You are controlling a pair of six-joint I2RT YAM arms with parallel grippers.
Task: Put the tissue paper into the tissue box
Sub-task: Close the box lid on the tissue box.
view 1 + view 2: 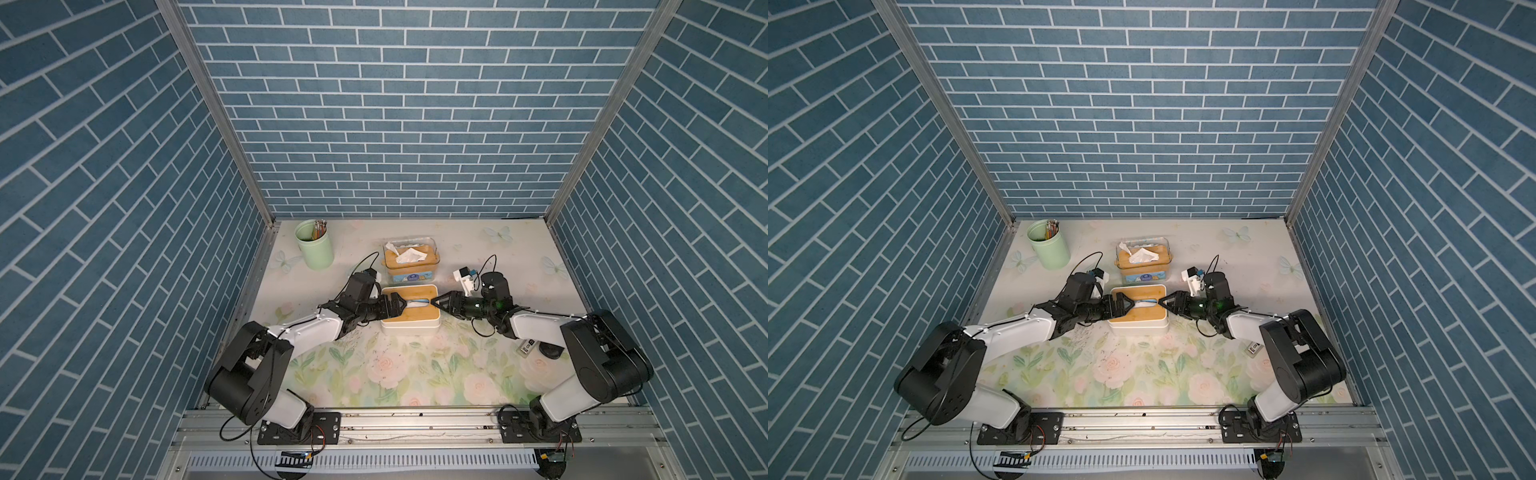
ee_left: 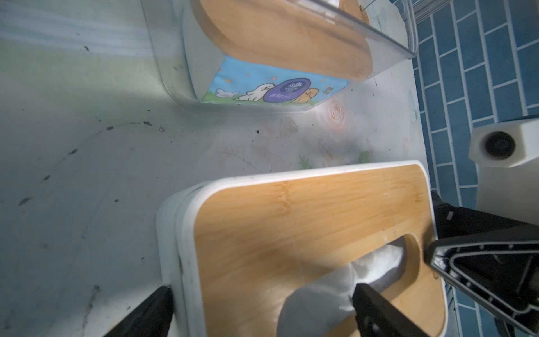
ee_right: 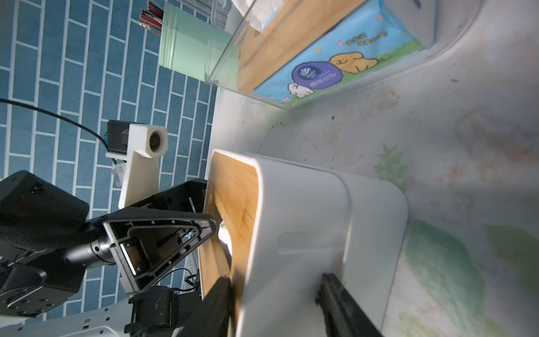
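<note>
Blue brick-patterned walls (image 1: 395, 104) enclose a floral tabletop (image 1: 415, 374) on three sides. Two black and white robot arms reach in from the near edge and meet at the middle, in both top views.

Between them sits a white tissue box (image 1: 411, 318) with a bamboo lid that has a long slot. Behind it, near but apart, stands a clear tissue holder (image 1: 410, 259) with its own bamboo lid, a printed tissue pack inside and white tissue poking out on top. A pale green cup (image 1: 314, 249) of coloured pencils (image 1: 319, 228) stands towards the back left corner.

The left claw (image 1: 404, 305) is spread wide above the left end of the lid, gripping nothing. The right claw (image 1: 434, 302) is at the box's right end. In the right wrist view its fingers (image 3: 338, 300) stand apart with the box's end edge between them; whether they press on it cannot be told.

The tissue paper (image 2: 335, 291) lies in the slot of the white box, a white fold rising out beside one left fingertip
</note>
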